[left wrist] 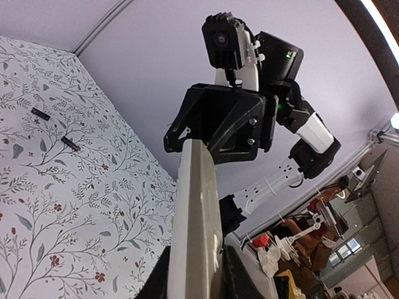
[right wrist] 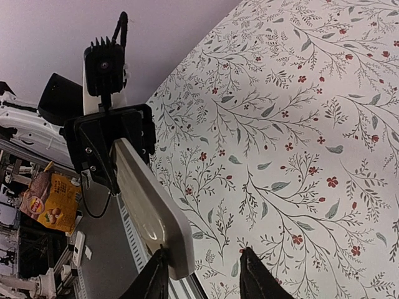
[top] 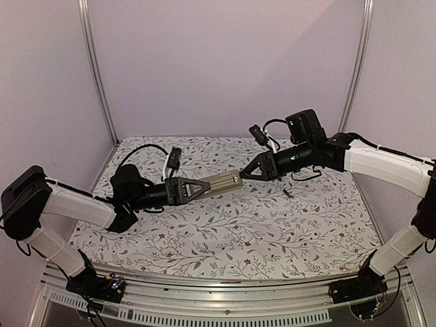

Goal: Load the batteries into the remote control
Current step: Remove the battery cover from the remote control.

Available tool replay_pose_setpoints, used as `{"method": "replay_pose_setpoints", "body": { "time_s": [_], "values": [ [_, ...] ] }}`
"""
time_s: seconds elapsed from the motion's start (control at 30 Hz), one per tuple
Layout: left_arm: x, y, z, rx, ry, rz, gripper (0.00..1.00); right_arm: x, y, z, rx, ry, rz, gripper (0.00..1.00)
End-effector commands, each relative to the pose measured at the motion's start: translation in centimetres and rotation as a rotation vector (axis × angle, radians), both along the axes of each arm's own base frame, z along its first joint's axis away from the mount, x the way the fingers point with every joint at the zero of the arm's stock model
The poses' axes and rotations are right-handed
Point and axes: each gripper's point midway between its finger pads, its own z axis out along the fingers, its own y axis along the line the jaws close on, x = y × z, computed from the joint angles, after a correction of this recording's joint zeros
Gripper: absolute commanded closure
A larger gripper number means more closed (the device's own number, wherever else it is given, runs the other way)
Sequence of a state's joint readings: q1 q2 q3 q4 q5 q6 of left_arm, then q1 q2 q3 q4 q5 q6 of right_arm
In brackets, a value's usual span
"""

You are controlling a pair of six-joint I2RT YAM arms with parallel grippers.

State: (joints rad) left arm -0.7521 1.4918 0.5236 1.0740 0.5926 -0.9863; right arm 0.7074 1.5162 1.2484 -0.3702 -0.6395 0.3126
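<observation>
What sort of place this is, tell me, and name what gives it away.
Probably a robotics lab test cell: a left arm and right arm mounted on an aluminium rail, a floral cloth under them, pale panels on metal posts around, and a cluttered workroom beyond in the left wrist view.

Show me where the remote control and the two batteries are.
remote control (top: 225,182): top view, middle of its tan-grey face.
upper battery (left wrist: 40,113): left wrist view, middle of the dark cylinder.
lower battery (left wrist: 70,144): left wrist view, middle of the dark cylinder.
</observation>
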Motion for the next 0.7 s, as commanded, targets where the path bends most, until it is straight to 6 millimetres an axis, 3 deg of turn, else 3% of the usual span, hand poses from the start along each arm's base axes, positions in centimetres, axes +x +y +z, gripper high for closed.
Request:
{"method": "replay_pose_setpoints", "body": {
  "time_s": [0.0,0.23,0.47,0.67],
  "values": [
    [-1.1,0.3,1.9,-0.128,-0.140,-0.069,1.00,0.1,0.4,0.8,-0.003,-0.022,0.007,0.62],
    [-0.4,-0.2,1.5,-0.286,-0.061,-0.113,1.00,-0.3,-0.6,0.5,-0.073,-0.011,-0.021,0.56],
    [-0.4,-0.6,2.0,-0.231,-0.111,-0.080,1.00,-0.5,-1.5,0.0,-0.106,-0.002,-0.051,0.41],
    [-1.0,-0.1,3.6,-0.214,-0.174,-0.069,1.00,-0.8,-1.2,-0.3,-0.100,0.017,-0.033,0.44]
  ]
}}
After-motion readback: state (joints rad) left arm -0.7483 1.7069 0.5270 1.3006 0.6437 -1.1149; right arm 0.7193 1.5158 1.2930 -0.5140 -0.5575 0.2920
